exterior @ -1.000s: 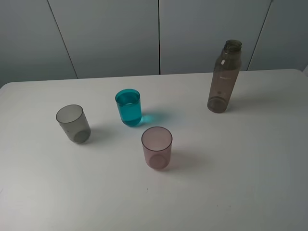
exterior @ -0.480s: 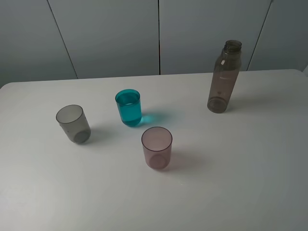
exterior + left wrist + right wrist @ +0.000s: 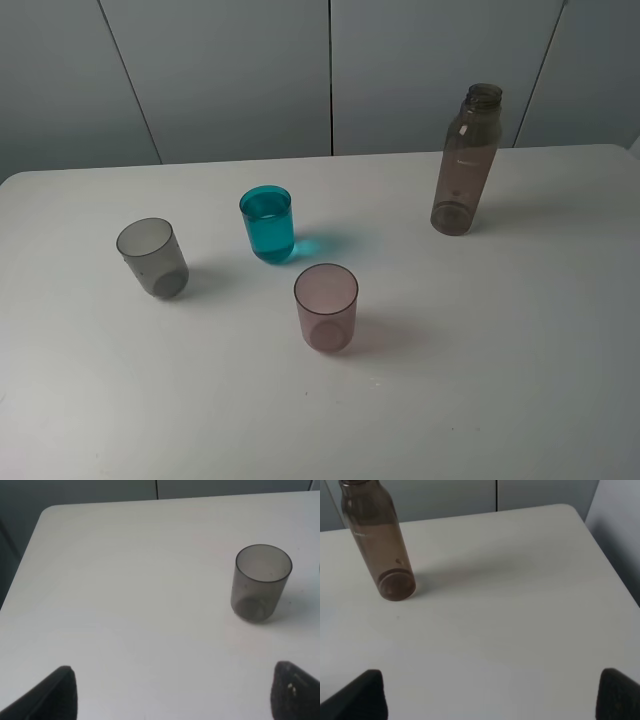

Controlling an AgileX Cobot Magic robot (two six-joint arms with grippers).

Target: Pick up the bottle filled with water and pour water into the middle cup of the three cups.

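Three cups stand upright on the white tabletop [image 3: 520, 330], each apart from the others. The grey cup [image 3: 152, 257] is nearest the left edge. The middle cup [image 3: 267, 223], teal-blue, stands closer to the far edge and looks empty. The pink cup [image 3: 326, 307] stands nearer the front edge, near the teal one.

The bottle [image 3: 465, 160] stands upright, uncapped, near the far edge toward the right corner, well apart from all three cups. Nothing touches it. Whether any water is in it cannot be told from these views.

Neither arm appears in the high view. In the left wrist view, the left hand [image 3: 172, 695] shows only two dark fingertips [image 3: 56, 696], spread wide apart with bare tabletop between them; the grey cup sits ahead of it, untouched. In the right wrist view, the right hand [image 3: 492, 695] likewise shows two dark fingertips [image 3: 362, 695] spread wide, holding nothing; the bottle stands ahead of it, off to one side, well clear of the fingertips.
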